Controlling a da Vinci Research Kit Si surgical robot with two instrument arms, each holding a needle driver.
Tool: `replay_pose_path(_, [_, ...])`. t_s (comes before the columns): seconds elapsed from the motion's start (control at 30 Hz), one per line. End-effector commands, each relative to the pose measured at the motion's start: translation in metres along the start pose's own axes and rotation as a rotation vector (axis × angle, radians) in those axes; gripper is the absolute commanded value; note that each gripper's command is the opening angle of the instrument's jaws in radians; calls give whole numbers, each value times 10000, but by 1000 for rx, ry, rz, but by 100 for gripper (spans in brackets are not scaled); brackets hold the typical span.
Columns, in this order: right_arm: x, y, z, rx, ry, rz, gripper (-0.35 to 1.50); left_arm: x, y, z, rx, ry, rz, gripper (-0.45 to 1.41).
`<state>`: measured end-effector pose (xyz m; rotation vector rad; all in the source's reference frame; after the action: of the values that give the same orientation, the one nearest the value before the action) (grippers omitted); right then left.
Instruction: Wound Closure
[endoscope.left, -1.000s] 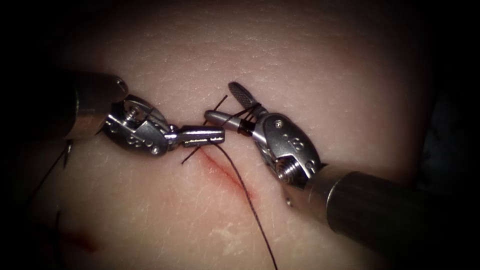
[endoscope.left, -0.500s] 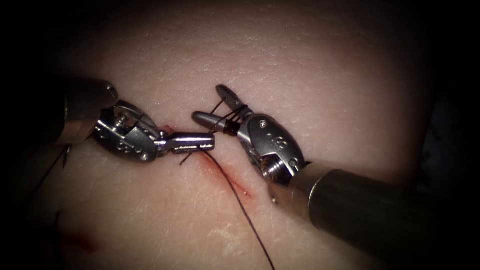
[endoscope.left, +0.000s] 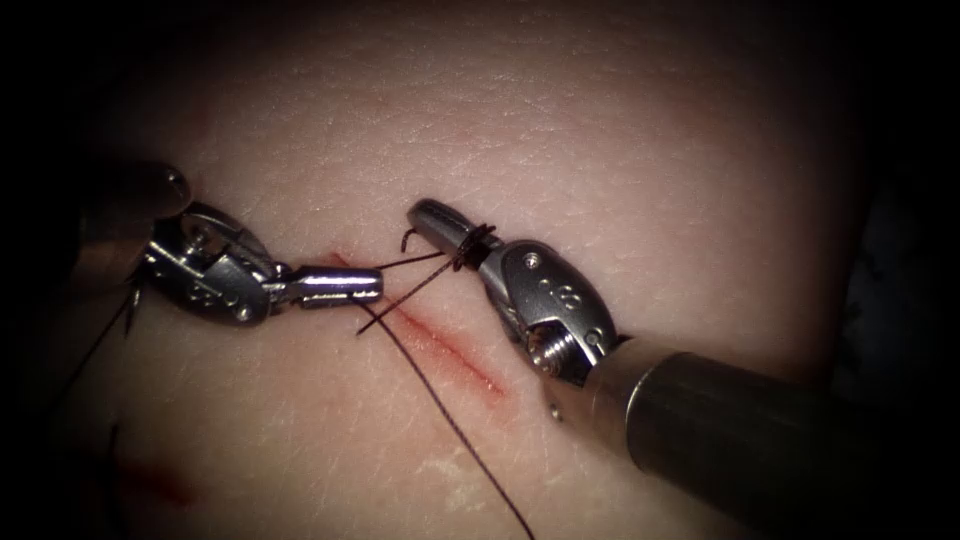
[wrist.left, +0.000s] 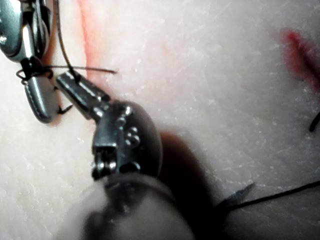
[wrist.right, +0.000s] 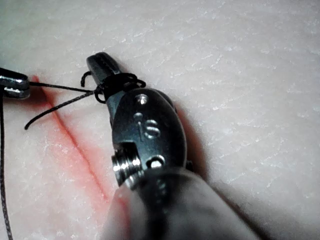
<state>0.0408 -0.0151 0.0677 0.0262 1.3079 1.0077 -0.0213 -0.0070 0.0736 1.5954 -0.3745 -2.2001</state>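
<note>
An engraved mark stands on the right tool's metal housing in these views.

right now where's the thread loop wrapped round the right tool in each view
Endoscope view: thread loop circles the right tool at the base of its jaws, above the cut.
Left wrist view: loop around that tool.
Right wrist view: loop behind the jaws.
Shared landmark: the cut.

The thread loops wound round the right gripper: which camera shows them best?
The right wrist view: the thread loops encircle the right gripper close up, against pale tissue. The endoscope view shows them smaller; the left wrist view shows them partly.
</note>
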Motion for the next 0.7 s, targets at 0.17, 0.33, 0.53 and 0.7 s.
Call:
replay_pose_path(0.17, [-4, -35, 11, 17, 0, -85, -35, -18, -2, -8, -2, -24, -36, -45])
replay_pose_path(0.33, [-8, -48, 10, 18, 1, -116, -35, -38, -20, -18, -2, -41, -77, -45])
replay_pose_path(0.53, [-14, -61, 7, 23, -4, -131, -35, -64, -48, -9, 6, -71, -107, -45])
replay_pose_path(0.7, [-18, -74, 3, 26, -9, -145, -35, -85, -68, -1, 15, -104, -135, -45])
